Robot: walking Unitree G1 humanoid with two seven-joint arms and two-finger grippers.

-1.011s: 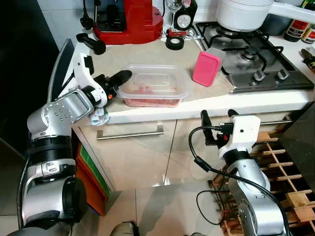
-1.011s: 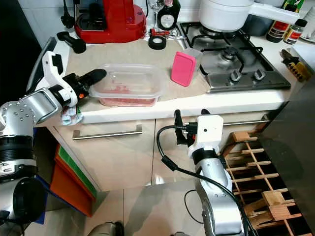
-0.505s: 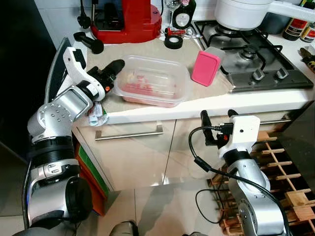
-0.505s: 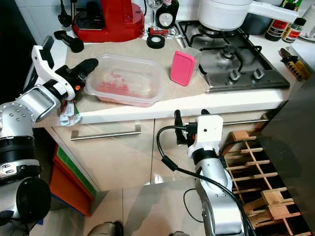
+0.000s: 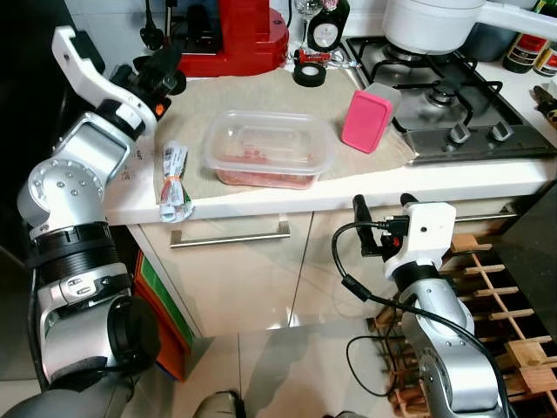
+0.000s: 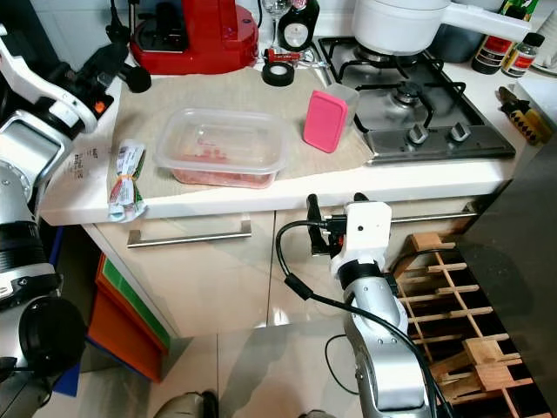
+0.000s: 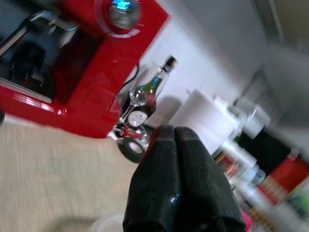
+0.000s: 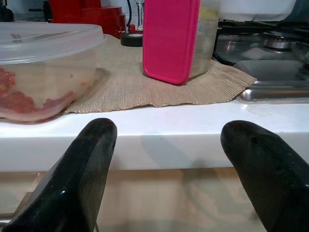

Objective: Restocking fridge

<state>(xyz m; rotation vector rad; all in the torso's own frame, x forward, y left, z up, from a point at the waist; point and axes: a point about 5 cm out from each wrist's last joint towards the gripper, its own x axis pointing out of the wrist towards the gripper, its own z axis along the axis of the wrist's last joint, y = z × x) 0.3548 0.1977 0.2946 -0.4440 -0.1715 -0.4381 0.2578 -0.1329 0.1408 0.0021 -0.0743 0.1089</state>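
The left gripper (image 5: 164,63) is raised above the back left part of the white countertop (image 5: 452,181), its two black fingers (image 7: 178,183) pressed together with nothing between them, their tips close to the red coffee machine (image 5: 228,35). Forward of those closed jaws and apart from them, a clear rectangular plastic container with a lid and red food inside (image 5: 270,150) rests flat on the beige woven mat (image 5: 252,96). A small printed packet bound with an orange band (image 5: 174,180) lies at the mat's left edge, between that gripper's arm and the container. The right gripper (image 5: 383,205) is held in front of the counter's front edge, at about the height of the counter top, before the cabinet doors, its fingers (image 8: 79,169) spread wide and empty; beyond the gap between them stands a pink-lidded upright plastic box (image 8: 178,38), with the container off to one side of the jaws. Behind the box sits a steel gas hob (image 5: 444,96) carrying a white pot (image 5: 431,22), and a black tape roll (image 5: 308,74) lies near the coffee machine.
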